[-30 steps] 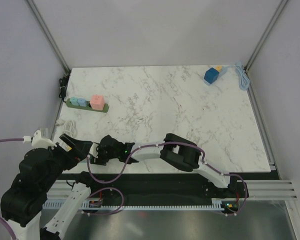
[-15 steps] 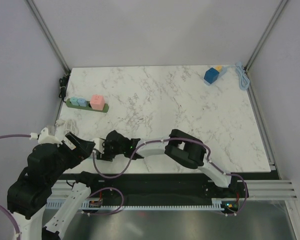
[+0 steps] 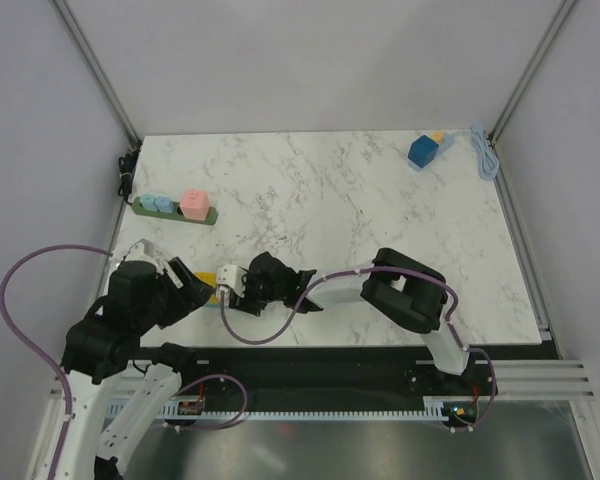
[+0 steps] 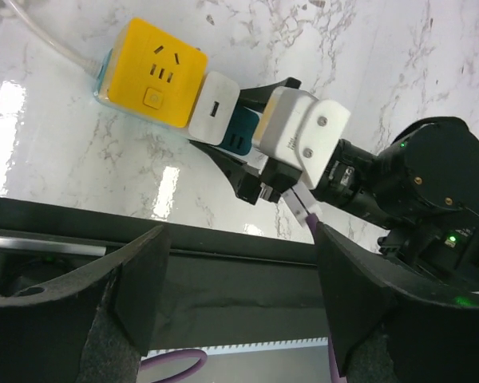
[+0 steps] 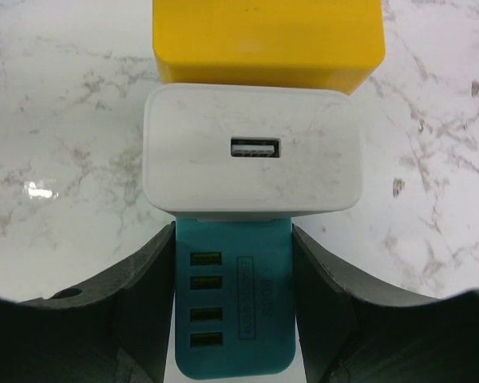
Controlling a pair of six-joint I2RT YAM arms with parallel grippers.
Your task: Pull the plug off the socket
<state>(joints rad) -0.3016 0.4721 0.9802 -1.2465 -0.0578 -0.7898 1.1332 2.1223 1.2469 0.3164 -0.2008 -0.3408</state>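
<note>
Black pads (image 4: 140,295) of the left pincer (image 4: 241,233) stand wide apart with nothing between them. It hangs over the dark rail at the near edge of the marble tabletop (image 3: 380,220).

Just beyond it, near the near-left corner, the yellow socket (image 4: 152,76) lies flat, and a white cable (image 4: 44,36) runs off its left side. The white plug (image 4: 214,120) is seated against the socket's right face, with its USB slot facing up. A teal block (image 5: 233,307) with four ports lies against the plug's other side. I cannot tell how these two are joined. The right pincer (image 5: 231,263) reaches in from the right at a middling width. Its fingers (image 5: 144,303) press on both sides of the teal block, not on the white body.

Plug and socket look like hard, glossy plastic: stiff, light and probably slippery. The cube seems light enough to slide over the smooth marble and come along with the plug unless it is braced. I judge the best hold is on the plug's two flat side faces, close to the socket, drawn straight to the right without twisting. The free pincer would clamp the yellow sides.

The socket holds only that one plug. Far left, a green strip (image 3: 175,210) carries pale blue cubes (image 3: 157,203) and a pink cube (image 3: 193,202). In the far-right corner lie a blue block (image 3: 423,151) and a pale cord (image 3: 485,152).
</note>
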